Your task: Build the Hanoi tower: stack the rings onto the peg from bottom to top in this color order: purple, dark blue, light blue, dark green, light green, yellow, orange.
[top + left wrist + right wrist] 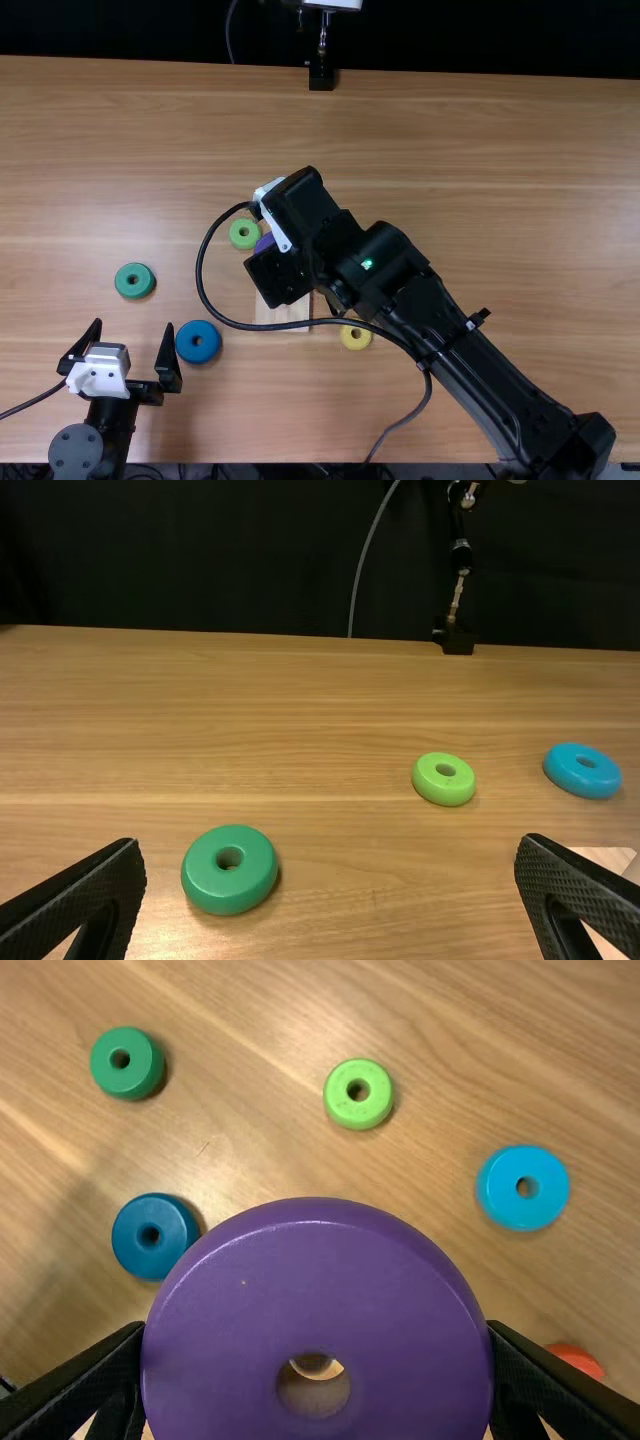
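Over the wooden base [268, 314], my right gripper [262, 238] holds the purple ring [265, 243]. In the right wrist view the purple ring [230, 1330] is clamped between the fingers of my right gripper [318, 1385], its hole above something pale. The peg cannot be made out. My left gripper [128, 345] stands open at the lower left, left of the dark blue ring [198, 342]; its fingers are wide apart in its wrist view, my left gripper [330, 890] holding nothing. The dark green ring [134, 281], light green ring [244, 233], yellow ring [356, 337], light blue ring [523, 1188] and orange ring [576, 1360] lie loose.
The right arm stretches diagonally over the table's right half, with a looping black cable [205, 290] near the base. A black stand [321, 76] is at the table's far edge [450, 73].
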Motion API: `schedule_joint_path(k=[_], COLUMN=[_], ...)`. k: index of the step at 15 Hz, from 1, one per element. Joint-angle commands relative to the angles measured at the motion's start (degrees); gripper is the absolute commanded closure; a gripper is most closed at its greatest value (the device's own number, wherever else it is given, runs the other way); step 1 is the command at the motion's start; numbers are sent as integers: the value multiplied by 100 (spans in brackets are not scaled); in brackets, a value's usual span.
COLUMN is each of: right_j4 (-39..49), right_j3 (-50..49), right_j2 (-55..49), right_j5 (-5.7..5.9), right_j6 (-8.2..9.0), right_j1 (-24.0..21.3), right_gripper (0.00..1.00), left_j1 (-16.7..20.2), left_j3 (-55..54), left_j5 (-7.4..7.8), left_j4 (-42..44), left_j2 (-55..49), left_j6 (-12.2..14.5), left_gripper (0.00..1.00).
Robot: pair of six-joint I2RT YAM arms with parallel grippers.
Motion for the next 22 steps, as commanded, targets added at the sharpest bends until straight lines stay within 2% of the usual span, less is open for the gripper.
schedule_joint_path(k=[1,22], right_j4=[-2,-23], right_j3=[137,-223], right_j2=[135,135], right_j5=[-18,-18], right_j6=[63,63], right_j1=[63,142], right_gripper=[100,100], left_j1=[10,19], left_j3=[-261,-261], left_j5=[12,12], left_j4=[-87,-87], left_j2=[-62,-62], left_j6=[73,73], left_gripper=[0,0])
